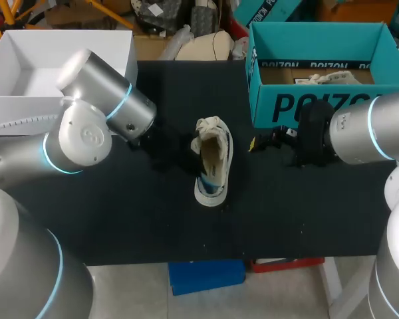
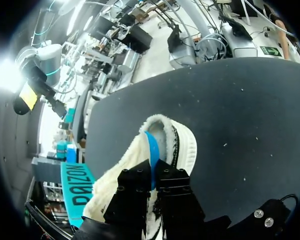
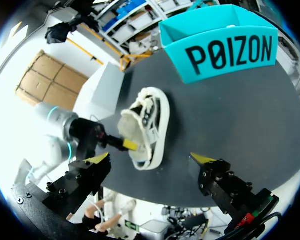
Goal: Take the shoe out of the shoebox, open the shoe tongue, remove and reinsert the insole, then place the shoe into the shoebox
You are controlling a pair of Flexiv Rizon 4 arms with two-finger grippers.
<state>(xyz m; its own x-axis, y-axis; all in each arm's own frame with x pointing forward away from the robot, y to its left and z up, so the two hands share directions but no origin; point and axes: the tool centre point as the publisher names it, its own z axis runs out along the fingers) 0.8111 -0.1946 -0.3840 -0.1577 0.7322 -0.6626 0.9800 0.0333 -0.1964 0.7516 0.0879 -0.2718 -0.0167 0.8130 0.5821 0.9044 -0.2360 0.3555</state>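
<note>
Left fingers (image 2: 135, 192) clamp the blue insole; right fingers (image 3: 220, 182) spread wide.

Silver arms (image 1: 80, 133) with blue-lit joint rings end in black, screw-studded tools (image 3: 150, 159) (yellow tips).

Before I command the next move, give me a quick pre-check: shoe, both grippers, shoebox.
1. Shoe out of the shoebox, lying on the table: ok.
2. Left gripper at the shoe's opening: ok. Firm hold on it: no, as the fingers clamp the insole.
3. Right gripper open, empty and apart from the shoe: ok.
4. Insole seated in the shoe: no, the left gripper holds it.
5. Shoebox open on top, ready to take the shoe back: ok, though the other shoe lies inside.
</note>
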